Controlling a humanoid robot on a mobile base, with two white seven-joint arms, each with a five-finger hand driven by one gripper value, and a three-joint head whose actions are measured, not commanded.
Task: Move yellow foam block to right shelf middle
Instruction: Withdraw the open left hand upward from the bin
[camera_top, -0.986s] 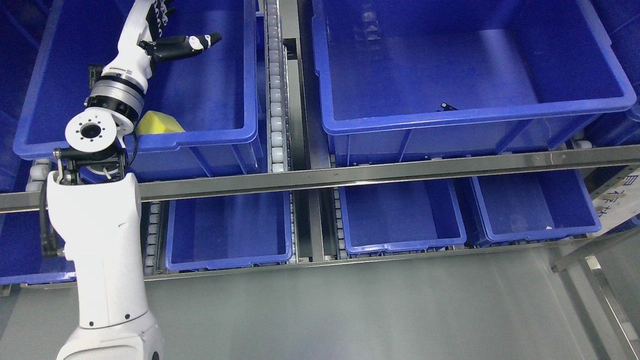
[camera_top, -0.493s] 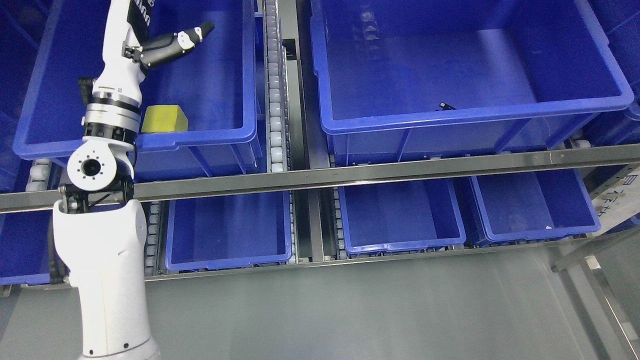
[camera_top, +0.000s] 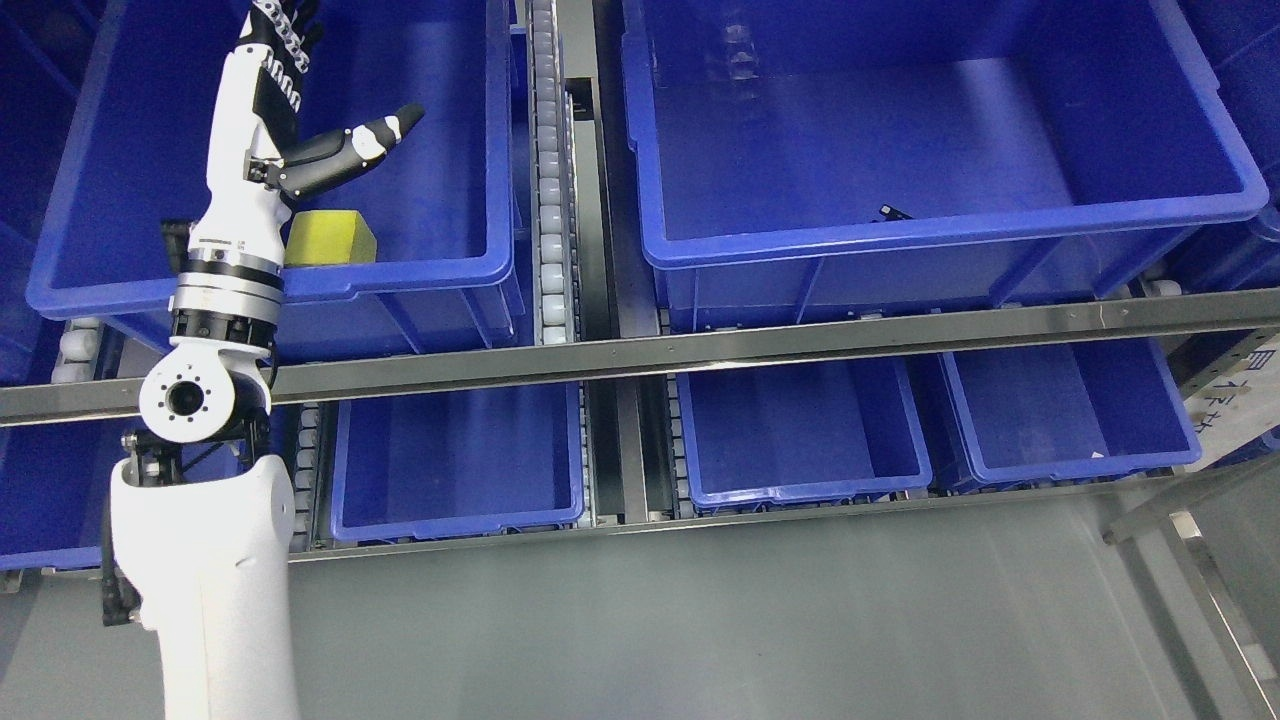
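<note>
The yellow foam block rests inside the large blue bin on the left of the upper shelf, close to the bin's front wall. My left hand hovers over this bin, above and slightly behind the block, not touching it. Its thumb sticks out to the right and the other fingers stretch upward toward the picture's top edge, so the hand is open and holds nothing. The left wrist partly covers the block's left side. My right arm does not show.
A second large blue bin fills the right of the upper shelf, with a small dark item by its front wall. A steel rail crosses in front. Smaller blue bins sit on the lower shelf. A roller track divides the upper bins.
My left arm has drawn back toward the front of the bin, with the hand lower in the picture. The yellow block is still partly hidden.
</note>
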